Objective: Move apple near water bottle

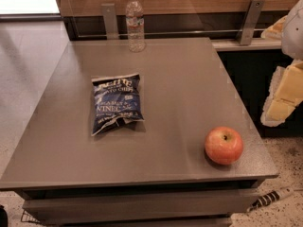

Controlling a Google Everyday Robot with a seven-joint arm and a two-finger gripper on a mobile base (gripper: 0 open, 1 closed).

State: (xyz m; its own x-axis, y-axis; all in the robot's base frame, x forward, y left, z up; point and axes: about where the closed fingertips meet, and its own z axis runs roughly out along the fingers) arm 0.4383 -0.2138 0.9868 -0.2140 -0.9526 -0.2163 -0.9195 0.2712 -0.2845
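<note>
Three things rest on the flat grey square table (189, 79), and the crinkled dark-blue foil chip bag (116, 103) lying near its middle serves as my marker. The round red-orange apple (224, 145) with yellowish patches sits well to the right of the bag and a little nearer to me, close to the table's front right corner, with its stem dimple facing up. The small clear plastic water bottle (135, 22) with a white cap stands upright well behind the bag, at the table's far edge.

The robot's pale yellow-and-white gripper (284, 93) hangs far to the right of the bag, out past the table's edge and apart from the apple. It is fully open.

I judge the apple firm and fairly heavy for its size, with a smooth, waxy skin. It could roll if nudged and bruise if squeezed hard. The safest hold looks to be from above, across its widest part.

White lettering on the bag shows "CHIPS" and what seems to be "VINEG…". The bottle's pale label is unreadable.
</note>
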